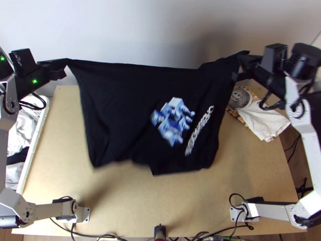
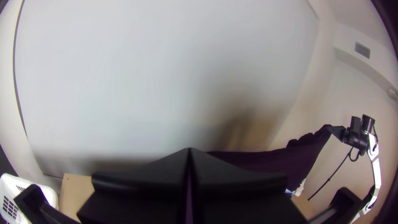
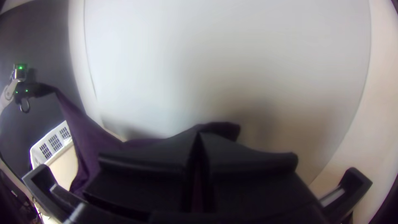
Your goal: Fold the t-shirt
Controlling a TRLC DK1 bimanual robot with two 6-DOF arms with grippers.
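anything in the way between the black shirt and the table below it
Nothing visible. The left claw and right claw hold the shirt up by its upper edge. A white cloth lies on the table's right side, a basket stands left; the shirt hides some tabletop, so I can't tell there.

In the top view, the lower hem of the black t-shirt is blurred, and its white lettering is too smeared for reading. The left arm hides part of the white basket. The right edge cuts the right arm.
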